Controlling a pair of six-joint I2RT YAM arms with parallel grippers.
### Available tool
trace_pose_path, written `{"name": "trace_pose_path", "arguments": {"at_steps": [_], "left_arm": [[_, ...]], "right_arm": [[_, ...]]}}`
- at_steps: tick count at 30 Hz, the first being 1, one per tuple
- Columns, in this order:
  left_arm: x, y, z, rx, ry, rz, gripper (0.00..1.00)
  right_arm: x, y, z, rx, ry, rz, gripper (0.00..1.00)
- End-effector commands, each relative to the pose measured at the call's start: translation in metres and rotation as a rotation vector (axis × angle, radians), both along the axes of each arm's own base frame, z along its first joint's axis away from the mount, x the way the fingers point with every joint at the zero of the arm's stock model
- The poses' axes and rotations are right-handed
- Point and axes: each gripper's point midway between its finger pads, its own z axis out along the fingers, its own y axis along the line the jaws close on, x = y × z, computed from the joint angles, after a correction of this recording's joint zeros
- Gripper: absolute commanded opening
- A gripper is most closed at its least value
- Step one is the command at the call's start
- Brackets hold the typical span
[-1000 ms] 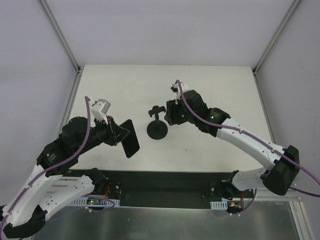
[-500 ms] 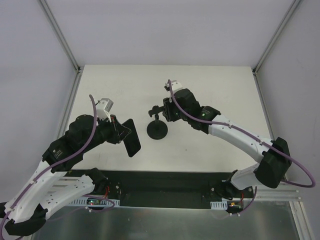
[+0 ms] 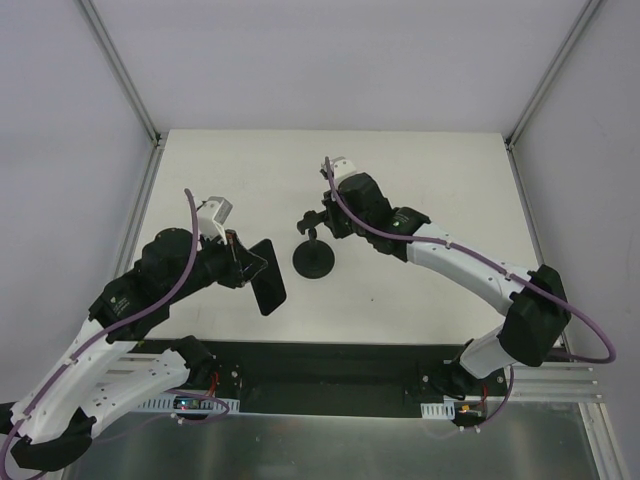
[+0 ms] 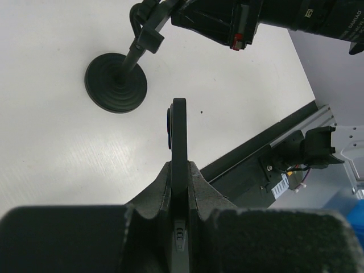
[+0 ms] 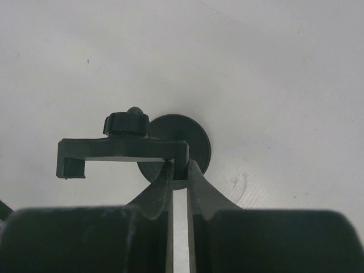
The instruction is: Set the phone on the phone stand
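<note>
Two grippers are each clamped on something. The left gripper [image 4: 180,173] pinches the phone [image 4: 180,133] between its fingers, holding it on edge over the white table [image 3: 430,180]. In the top view the phone hangs tilted, just left of the phone stand [image 3: 314,255] and apart from it. The stand is upright on its round disc base [image 5: 193,139], near the middle of the table. The right gripper [image 5: 178,166] has its fingers drawn in on one end of the stand's cradle [image 5: 122,149]. The cradle's hooked other end sticks out to the left in the right wrist view, and a small knob [image 5: 126,122] sits just behind the bar.
</note>
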Motion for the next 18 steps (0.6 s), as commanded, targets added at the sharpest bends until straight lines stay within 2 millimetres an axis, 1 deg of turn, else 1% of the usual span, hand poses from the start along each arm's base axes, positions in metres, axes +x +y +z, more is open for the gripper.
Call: {"name": "trace_pose_path", "arguments": {"at_steps": [1,2,3,4,5,7,8,10,11,12,13,14,15,16,17,18], "left_arm": [[0.003,-0.016,0.025,-0.076,-0.095,-0.073,0.0],[0.004,-0.019,0.026,-0.079,-0.101,-0.082,0.0],[0.004,-0.022,0.028,-0.085,-0.109,-0.098,0.0],[0.006,-0.025,0.034,-0.095,-0.141,-0.111,0.0],[0.008,-0.028,0.036,-0.097,-0.152,-0.122,0.0],[0.007,-0.037,0.043,-0.109,-0.205,-0.184,0.0],[0.011,-0.043,0.053,-0.135,-0.254,-0.2,0.0],[0.013,-0.052,0.062,-0.149,-0.326,-0.251,0.0],[0.017,-0.058,0.078,-0.182,-0.396,-0.27,0.0],[0.017,-0.063,0.081,-0.19,-0.433,-0.295,0.0],[0.011,-0.07,0.086,-0.197,-0.488,-0.367,0.0],[0.013,-0.077,0.103,-0.233,-0.574,-0.394,0.0],[0.012,-0.083,0.105,-0.241,-0.608,-0.431,0.0],[0.009,-0.088,0.11,-0.241,-0.67,-0.479,0.0],[0.008,-0.097,0.106,-0.24,-0.682,-0.539,0.0],[0.008,-0.102,0.115,-0.251,-0.732,-0.565,0.0]], "right_arm": [[0.011,0.007,0.029,0.035,-0.075,0.01,0.01],[0.01,0.006,0.027,0.022,-0.078,0.018,0.01],[0.007,0.006,0.03,0.028,-0.084,0.034,0.01],[0.005,0.006,0.03,0.024,-0.084,0.047,0.01],[0.004,0.004,0.027,0.012,-0.08,0.054,0.01],[-0.003,0.003,0.029,0.005,-0.086,0.099,0.01],[-0.007,0.003,0.03,0.005,-0.084,0.12,0.01],[-0.018,0.003,0.031,0.011,-0.085,0.185,0.0],[-0.023,0.004,0.033,0.022,-0.083,0.215,0.0],[-0.031,0.007,0.033,0.039,-0.073,0.27,0.01],[-0.034,0.007,0.033,0.033,-0.079,0.303,0.0],[-0.038,0.008,0.032,0.035,-0.078,0.329,0.01],[-0.044,0.011,0.033,0.051,-0.07,0.371,0.01],[-0.046,0.011,0.032,0.05,-0.068,0.394,0.0],[-0.049,0.012,0.032,0.056,-0.058,0.411,0.01],[-0.054,0.015,0.031,0.073,-0.04,0.452,0.0]]}}
